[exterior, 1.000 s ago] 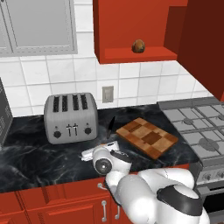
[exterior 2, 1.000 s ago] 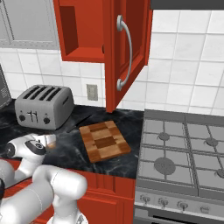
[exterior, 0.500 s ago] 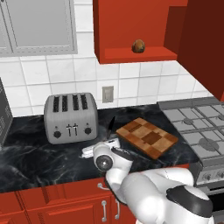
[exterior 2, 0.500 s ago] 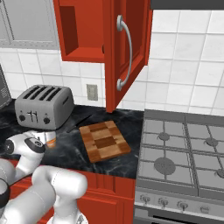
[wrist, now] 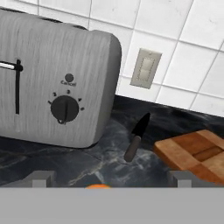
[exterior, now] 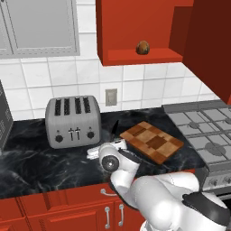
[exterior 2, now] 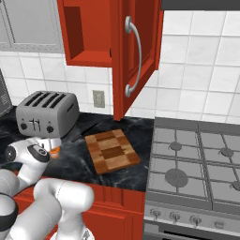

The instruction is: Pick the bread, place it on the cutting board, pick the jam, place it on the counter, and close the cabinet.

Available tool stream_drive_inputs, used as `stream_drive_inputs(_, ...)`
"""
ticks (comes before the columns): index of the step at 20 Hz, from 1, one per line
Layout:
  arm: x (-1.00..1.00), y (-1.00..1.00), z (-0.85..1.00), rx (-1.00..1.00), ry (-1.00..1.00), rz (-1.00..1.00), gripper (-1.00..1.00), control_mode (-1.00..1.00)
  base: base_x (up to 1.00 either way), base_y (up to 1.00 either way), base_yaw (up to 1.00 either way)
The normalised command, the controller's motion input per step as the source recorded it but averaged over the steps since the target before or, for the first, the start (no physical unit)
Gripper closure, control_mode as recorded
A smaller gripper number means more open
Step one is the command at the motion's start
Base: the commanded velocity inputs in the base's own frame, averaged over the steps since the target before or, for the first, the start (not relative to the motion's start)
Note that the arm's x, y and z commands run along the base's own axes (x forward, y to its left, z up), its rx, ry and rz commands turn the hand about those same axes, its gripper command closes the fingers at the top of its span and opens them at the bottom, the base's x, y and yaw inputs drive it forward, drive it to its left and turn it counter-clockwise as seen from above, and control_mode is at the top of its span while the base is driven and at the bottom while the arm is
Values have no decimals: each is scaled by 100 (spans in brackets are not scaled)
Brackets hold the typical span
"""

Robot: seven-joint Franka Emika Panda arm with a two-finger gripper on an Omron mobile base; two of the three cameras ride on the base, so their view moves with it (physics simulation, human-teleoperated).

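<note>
The bread (exterior: 142, 47) sits on the shelf of the open red cabinet (exterior: 135, 57), whose door (exterior 2: 136, 56) stands swung out. On the black counter (exterior: 36, 167), the checkered cutting board (exterior: 152, 141) (exterior 2: 111, 151) (wrist: 197, 153) lies bare. My gripper (wrist: 109, 178) (exterior: 94, 152) is low over the counter in front of the toaster, open, with its fingertips (wrist: 41, 178) far apart. A sliver of the orange jam (wrist: 98, 186) (exterior 2: 55, 151) shows between them at the counter; most of the jar is hidden by the hand.
The silver toaster (exterior: 73, 121) (wrist: 52, 83) stands just behind the gripper. A black knife (wrist: 136, 138) lies between the toaster and the board. The gas stove (exterior 2: 197, 159) is to the right. A grey glass-fronted cabinet (exterior: 40, 27) hangs at the upper left.
The hand has shifted only slightly near the toaster. In the right base view the orange jam now peeks out beside it.
</note>
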Motion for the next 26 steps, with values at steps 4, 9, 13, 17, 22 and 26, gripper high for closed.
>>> stream_drive_inputs(4, -1, -21, 12, 0, 0, 2, -100, -100, 0, 0, 0)
stream_drive_inputs(9, 0, -18, 12, 0, 0, 2, -100, -100, 0, 0, 0)
stream_drive_inputs(13, 0, -19, 9, 0, 1, 3, -100, -100, 0, 0, 0)
stream_drive_inputs(17, 0, -20, 9, 0, 1, 4, -100, -100, 0, 0, 0)
stream_drive_inputs(22, 0, -19, 9, 0, 0, 4, -100, -100, 0, 0, 0)
stream_drive_inputs(26, -1, -21, 12, 0, 0, 4, -100, -100, 0, 0, 0)
